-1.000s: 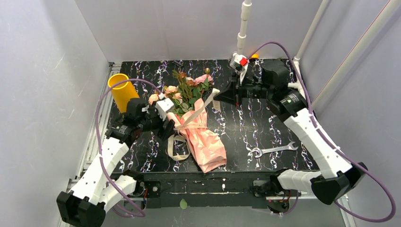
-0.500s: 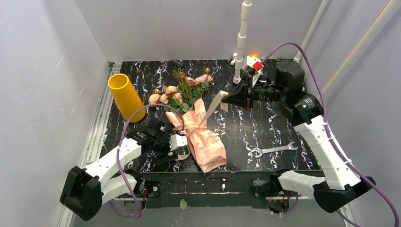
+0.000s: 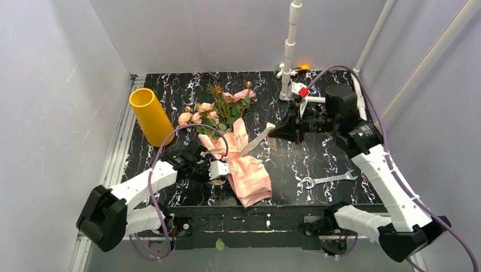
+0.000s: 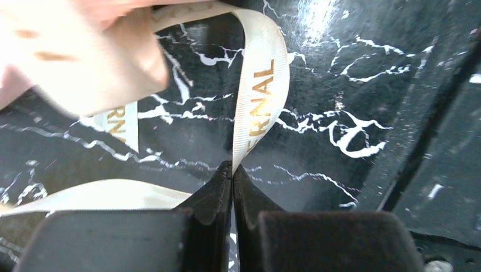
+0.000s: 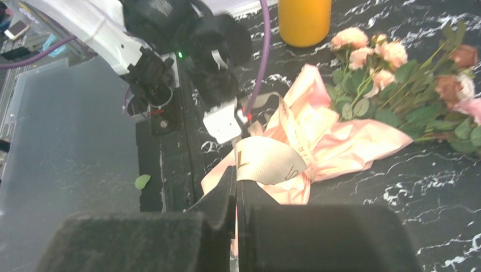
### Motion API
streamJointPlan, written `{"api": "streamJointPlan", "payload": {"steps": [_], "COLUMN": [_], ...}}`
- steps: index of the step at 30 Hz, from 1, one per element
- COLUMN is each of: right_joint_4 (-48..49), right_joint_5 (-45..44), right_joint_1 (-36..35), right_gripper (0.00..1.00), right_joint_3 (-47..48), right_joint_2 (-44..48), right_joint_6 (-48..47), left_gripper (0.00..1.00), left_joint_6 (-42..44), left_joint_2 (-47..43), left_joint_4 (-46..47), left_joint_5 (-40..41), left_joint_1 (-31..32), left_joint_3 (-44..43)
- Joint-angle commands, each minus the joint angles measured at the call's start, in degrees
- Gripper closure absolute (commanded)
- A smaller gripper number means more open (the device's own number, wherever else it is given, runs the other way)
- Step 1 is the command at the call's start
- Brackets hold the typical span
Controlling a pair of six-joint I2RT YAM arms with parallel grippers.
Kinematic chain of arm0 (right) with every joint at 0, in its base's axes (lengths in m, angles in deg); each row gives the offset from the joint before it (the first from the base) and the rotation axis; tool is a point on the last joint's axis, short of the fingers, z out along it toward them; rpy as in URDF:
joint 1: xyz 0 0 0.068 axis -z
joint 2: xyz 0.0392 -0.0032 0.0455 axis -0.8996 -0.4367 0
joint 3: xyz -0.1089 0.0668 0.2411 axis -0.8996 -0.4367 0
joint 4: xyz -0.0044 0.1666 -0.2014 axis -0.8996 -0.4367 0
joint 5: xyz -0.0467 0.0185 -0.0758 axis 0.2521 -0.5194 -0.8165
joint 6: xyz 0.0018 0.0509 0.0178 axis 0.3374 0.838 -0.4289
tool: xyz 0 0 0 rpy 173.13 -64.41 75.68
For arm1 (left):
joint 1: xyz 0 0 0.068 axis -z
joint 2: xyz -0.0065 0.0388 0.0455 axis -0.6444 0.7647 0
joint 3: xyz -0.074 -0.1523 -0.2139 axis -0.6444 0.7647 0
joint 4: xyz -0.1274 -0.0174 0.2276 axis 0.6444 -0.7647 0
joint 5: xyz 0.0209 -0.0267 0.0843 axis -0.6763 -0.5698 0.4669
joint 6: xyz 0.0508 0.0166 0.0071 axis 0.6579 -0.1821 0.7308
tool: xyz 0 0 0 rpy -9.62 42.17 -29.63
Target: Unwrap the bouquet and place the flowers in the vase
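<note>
My left gripper (image 4: 232, 170) is pinched tight, jaws together on the beige ribbon (image 4: 262, 85) (gold lettering, one loop rising off the black marbled table (image 4: 351, 113)). My right gripper (image 5: 236, 173) is clamped too, on another stretch of that ribbon, held above the table just right of the bouquet (image 3: 235, 150). The bouquet lies mid-table in its pink paper (image 3: 249, 175), with the flowers (image 3: 218, 110) pointing toward the back. The vase (image 3: 148, 116) stands upright at the back left, near the blooms but apart from them.
</note>
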Motion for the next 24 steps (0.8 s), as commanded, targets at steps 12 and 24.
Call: {"api": "streamJointPlan", "payload": {"steps": [12, 24], "right_joint_4": [2.3, -2.4], "right_joint_5": [4.9, 3.6], "right_joint_1": [0.0, 0.0], "right_gripper": [0.99, 0.99], "right_joint_3": [-7.2, -7.2], "right_joint_2": [3.2, 1.5], "right_joint_6": [2.6, -1.2], "left_gripper": [1.00, 1.00], "left_joint_6": [-16.9, -42.7], "left_joint_2": [-1.0, 32.7], "left_joint_4": [-19.2, -12.8], "left_joint_5": [-8.6, -17.3], "left_joint_1": [-3.9, 0.2], "left_joint_3": [-41.7, -91.2]}}
